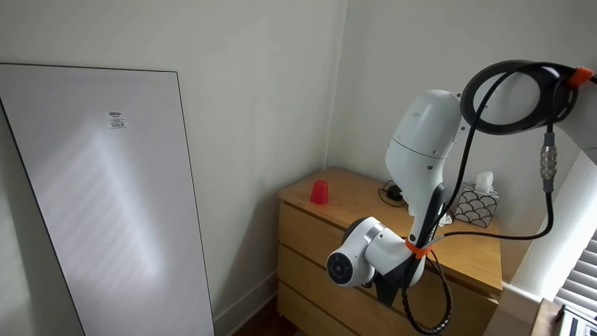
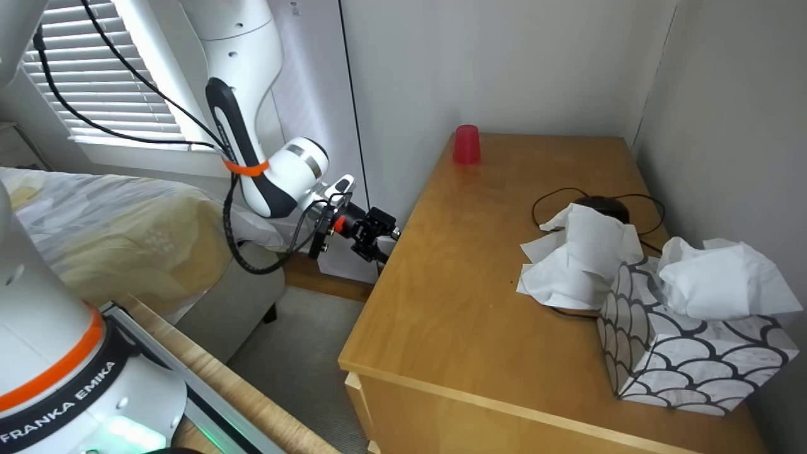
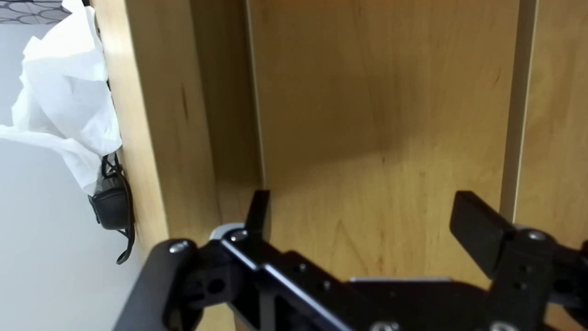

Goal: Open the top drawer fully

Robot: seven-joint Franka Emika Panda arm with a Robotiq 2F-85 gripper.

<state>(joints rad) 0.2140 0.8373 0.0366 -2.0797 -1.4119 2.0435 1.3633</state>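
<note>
Wrist view: my gripper stands wide, its black fingers spread well apart before the top drawer. The drawer's front fills the middle, between the edge of the dresser top at left and a lower drawer front at right. One finger lies near the upper edge of the top drawer, the other toward its lower edge; I cannot tell whether either touches. In both exterior views, the top drawer sits directly beneath the dresser top, closed or nearly so. A red cup stands on that surface, well apart from a patterned tissue box, crumpled tissues and a black device.
</note>
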